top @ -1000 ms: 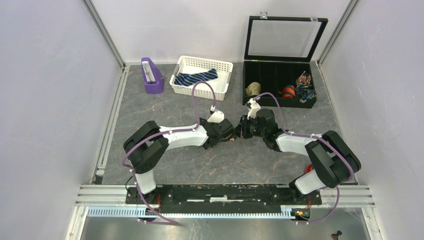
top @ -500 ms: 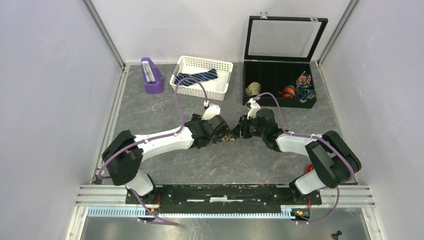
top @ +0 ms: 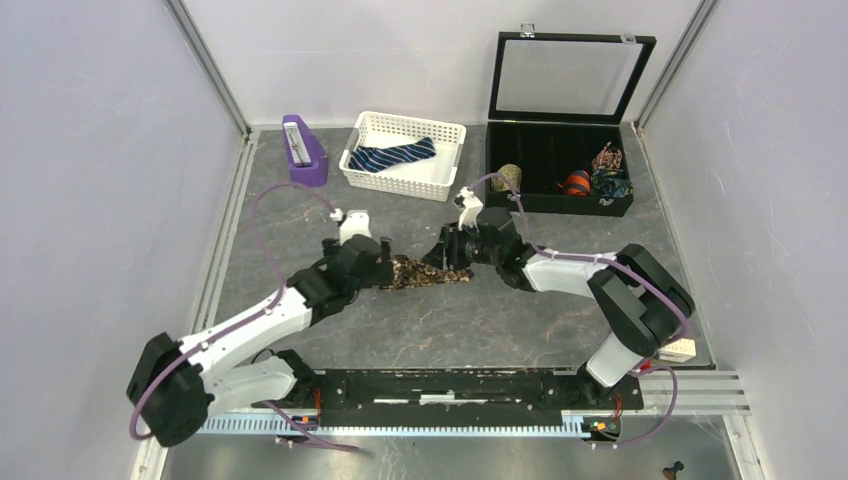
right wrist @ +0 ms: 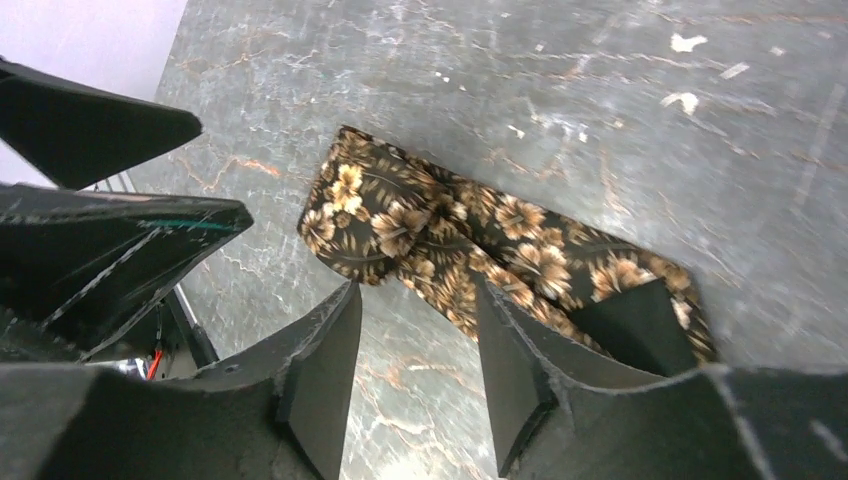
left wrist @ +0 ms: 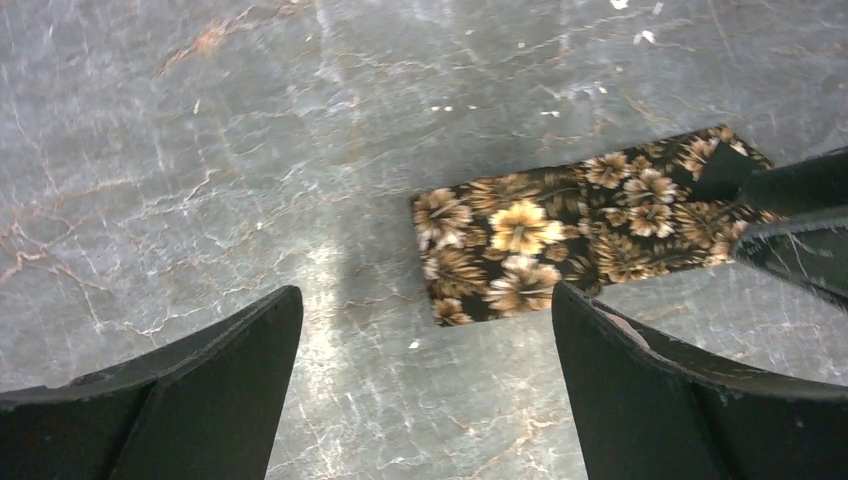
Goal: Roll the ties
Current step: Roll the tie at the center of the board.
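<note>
Left wrist view shows it best: the brown tie (left wrist: 560,235), a floral print in gold on dark, lies folded flat on the table (left wrist: 200,150), not rolled at all yet. It sits in front of the white basket (top: 450,135), on the arms' side of it and a little toward its right corner. The left gripper (left wrist: 425,300) hangs just short of the tie's near end, its jaws spread wide with nothing between them. The right gripper (right wrist: 415,315) is over the other end, jaws partly apart, with the cloth passing under the gap. I'd say it is pinching nothing, though I cannot tell whether a fingertip rests on the fabric.

What worries me, standing here, is that the folded layers look loose. A jaw that nips only the top layer could peel the fold open rather than start a roll. The table looks smooth, so the tie may slide ahead of a push instead of curling. The two grippers are also near each other across a short strip, so closing in from both ends risks a knock.

The navy tie (top: 392,156), striped, lies inside the basket. Right of the basket stands a black case (top: 560,205), lid up, with some rolled bundles in it. Left of the basket is a purple holder (top: 303,150). I can read no brand, label or writing anywhere.
</note>
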